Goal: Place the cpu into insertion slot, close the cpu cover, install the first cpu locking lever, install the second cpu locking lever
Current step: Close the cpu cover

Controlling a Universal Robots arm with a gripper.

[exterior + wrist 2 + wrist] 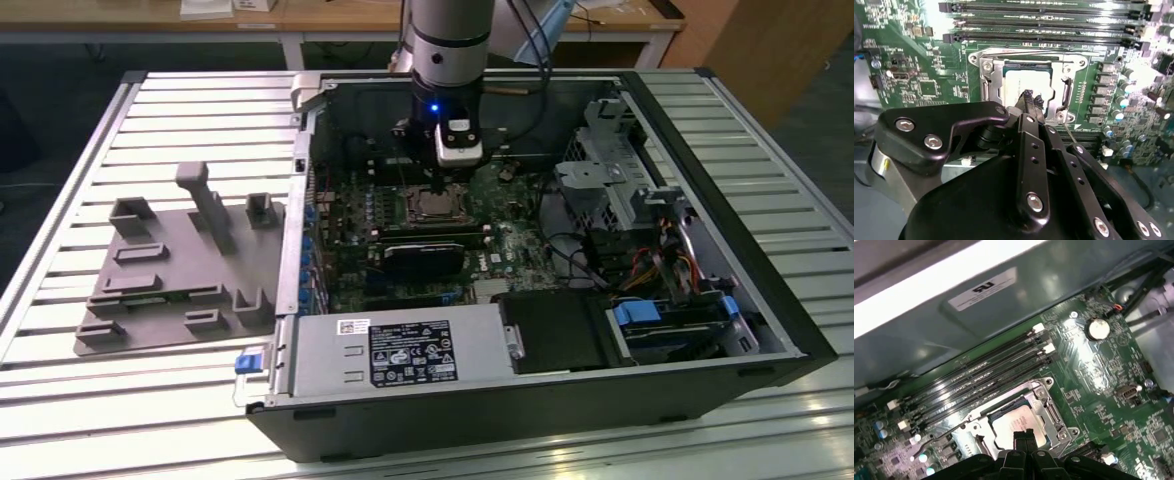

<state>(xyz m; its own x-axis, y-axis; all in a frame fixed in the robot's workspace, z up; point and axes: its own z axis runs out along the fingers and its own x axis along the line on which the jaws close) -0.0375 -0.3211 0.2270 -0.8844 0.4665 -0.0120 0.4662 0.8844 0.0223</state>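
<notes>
Progress reads as roughly halfway from my seat. In the first wrist view the cpu [1013, 424] lies flat in its socket on the motherboard [1089, 370]. The cpu cover [1055, 414] looks folded down around it, its silver frame bordering the chip. The gripper [1024, 435] sits over the chip's edge, fingers pressed together with nothing between them; whether they touch the metal I cannot tell. A thin locking lever [943, 430] angles away from the socket, near the end of the memory slots [979, 382], so I judge it unlatched. The second lever I cannot make out. Placing and covering seem done; the levers are left.
</notes>
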